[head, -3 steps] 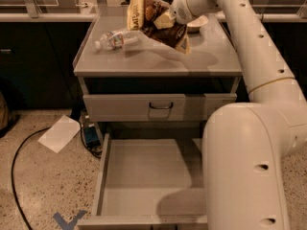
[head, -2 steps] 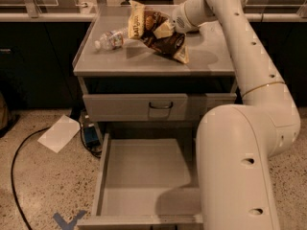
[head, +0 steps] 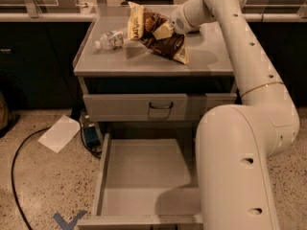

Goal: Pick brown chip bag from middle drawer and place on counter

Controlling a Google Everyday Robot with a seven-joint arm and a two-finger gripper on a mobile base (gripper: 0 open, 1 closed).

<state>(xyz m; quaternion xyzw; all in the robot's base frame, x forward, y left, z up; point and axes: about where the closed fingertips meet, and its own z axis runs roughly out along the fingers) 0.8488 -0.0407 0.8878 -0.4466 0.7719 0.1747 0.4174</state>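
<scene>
Where one bag touches counter, end effector opens.

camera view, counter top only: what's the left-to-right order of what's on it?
On the counter: clear plastic bottle → brown chip bag. The tool is over the bag's middle and overlaps it, so it gets no separate slot.

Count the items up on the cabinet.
2: a plastic bottle lying at the back left; a brown chip bag right of it, at the opening gripper. The arm may hide others.
</scene>
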